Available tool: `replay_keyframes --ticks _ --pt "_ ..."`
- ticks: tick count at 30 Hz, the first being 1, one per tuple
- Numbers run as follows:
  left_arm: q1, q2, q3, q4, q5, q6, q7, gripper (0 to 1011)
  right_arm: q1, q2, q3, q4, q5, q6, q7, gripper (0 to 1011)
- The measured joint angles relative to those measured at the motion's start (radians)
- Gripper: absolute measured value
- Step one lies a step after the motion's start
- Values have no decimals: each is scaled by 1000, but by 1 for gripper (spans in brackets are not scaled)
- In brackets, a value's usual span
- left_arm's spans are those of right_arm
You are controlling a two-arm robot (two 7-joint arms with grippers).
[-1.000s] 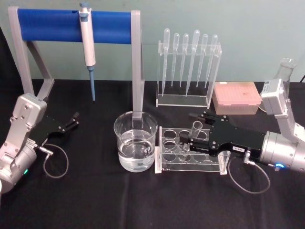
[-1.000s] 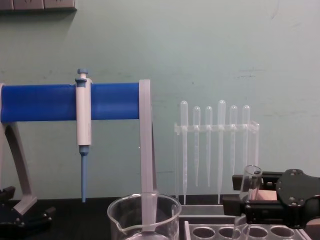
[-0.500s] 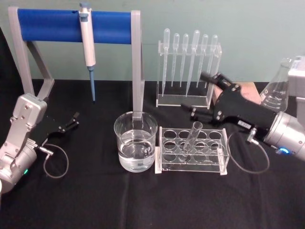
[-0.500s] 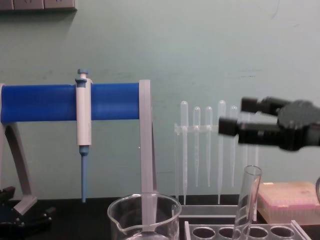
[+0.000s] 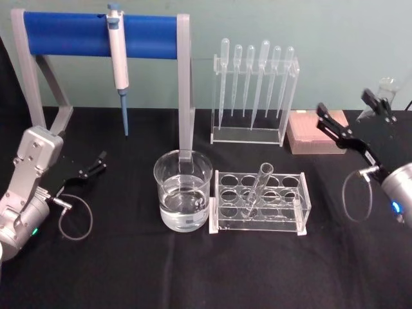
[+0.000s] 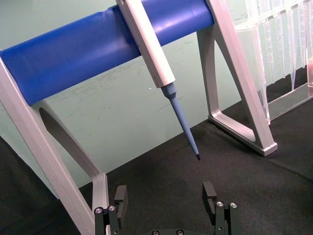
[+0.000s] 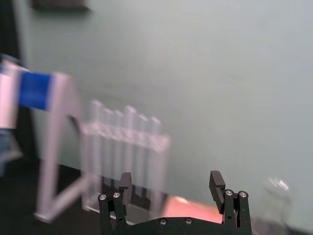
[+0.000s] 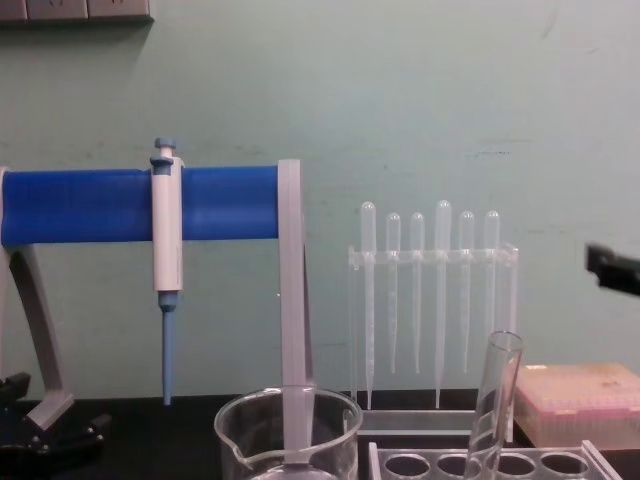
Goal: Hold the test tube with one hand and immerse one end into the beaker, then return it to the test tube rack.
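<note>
The test tube [image 5: 256,188] leans in the clear tube rack [image 5: 293,207], just right of the beaker [image 5: 183,199], which holds clear liquid. In the chest view the test tube [image 8: 497,402] rises slanted from the rack [image 8: 375,455] beside the beaker [image 8: 288,432]. My right gripper [image 5: 349,111] hangs open and empty at the far right, well clear of the tube and above the pink box. The right wrist view shows the right gripper [image 7: 171,182] with its jaws apart and nothing between them. My left gripper [image 5: 98,163] rests open, parked at the left on the black cloth.
A grey stand with a blue bar [image 5: 96,33] carries a blue-and-white pipettor [image 5: 118,61] behind the beaker. A clear rack of plastic pipettes [image 5: 254,90] stands at the back, a pink tip box [image 5: 314,138] to its right, and a glass flask [image 5: 385,90] farther right.
My right gripper has left the test tube in the rack, risen and drawn back to the right. The tube stays leaning in the rack. The left arm has not moved.
</note>
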Motion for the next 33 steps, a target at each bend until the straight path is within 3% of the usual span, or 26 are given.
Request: replay_keyframes --ticks 3,7,16,33 --pt "0 0 0 0 0 0 0 1000 -19 -37 13 31 -43 16 -76 1004" --pt "0 0 0 0 0 0 0 1000 -24 -59 19 55 -68 19 -105 1004" --pt "0 0 0 0 0 0 0 1000 -20 -82 26 96 -99 17 -93 1004" --pt "0 0 0 0 0 0 0 1000 -20 -83 26 97 -100 14 -89 1004"
